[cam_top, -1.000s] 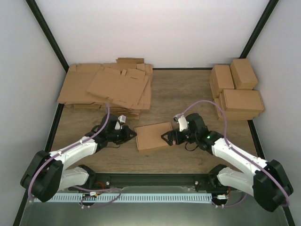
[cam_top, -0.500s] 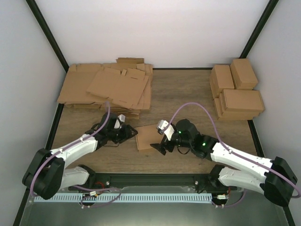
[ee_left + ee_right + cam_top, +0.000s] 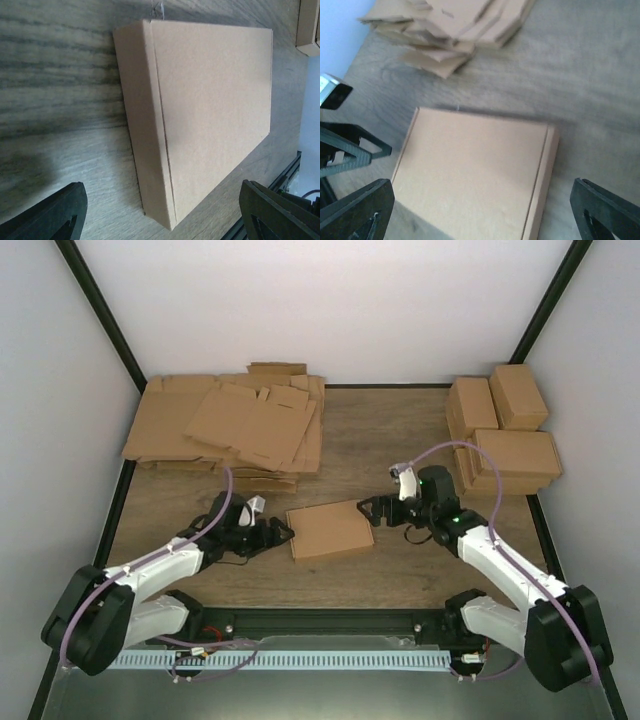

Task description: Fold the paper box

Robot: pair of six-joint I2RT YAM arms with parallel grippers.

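Wood-grain brown counter with dark streaks in the grain, edged by a black metal frame whose posts slope up at the back corners. Plain white walls on three sides, lit evenly.

The plain brown flat rectangular cardboard paper box lies closed at the centre of the counter, slightly skewed, lid panel on top and a side seam visible in the left wrist view. It sits between the two arms.

Left hand: black fingers spread wide, holding nothing, tips just beside the box's left edge and apart from it. Right hand: fingers also spread wide, nothing held, just beside the right edge, pointing at the box. Neither touches it as far as the wrist views show.

Back left: loose heap of flat notched brown cardboard sheets, well apart from the box. Back right: stack of folded brown cardboard boxes against the wall. Lilac cables loop over both white arms. A perforated pale rail runs along the near edge, below the arm bases.
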